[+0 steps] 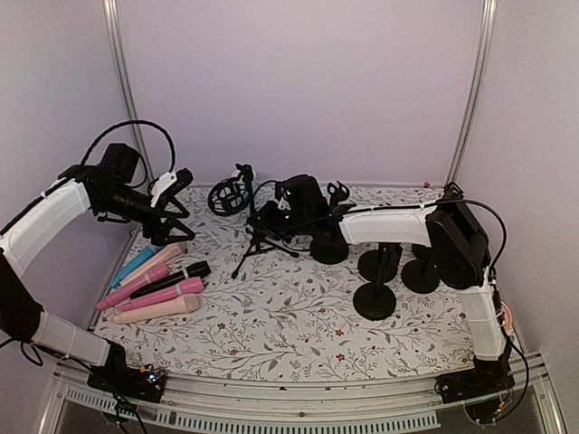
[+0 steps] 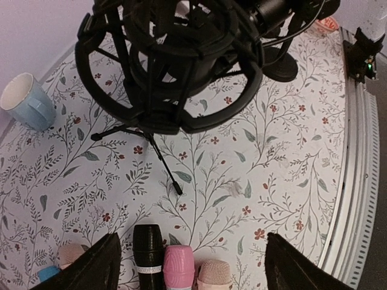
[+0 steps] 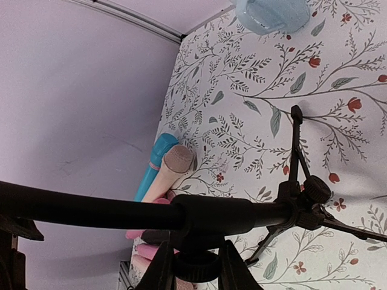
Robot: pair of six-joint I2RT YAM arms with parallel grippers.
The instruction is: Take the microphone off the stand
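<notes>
With your right tool (image 3: 196,248) clamped on the boom joint of the tripod stand (image 3: 302,199), steady it and bring your open, empty left tool (image 2: 192,241) squarely to the shock mount (image 2: 242,90) (whether a microphone sits inside, I cannot tell) above the desk (image 2: 272,151).

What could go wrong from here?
1. The right gripper clamps the stand at its boom; a tug could lift a tripod leg and tip it.
2. The left gripper hangs open above the loose mics; dropping lower could scatter them.
3. The mug sits near a tripod leg and could be knocked.
</notes>
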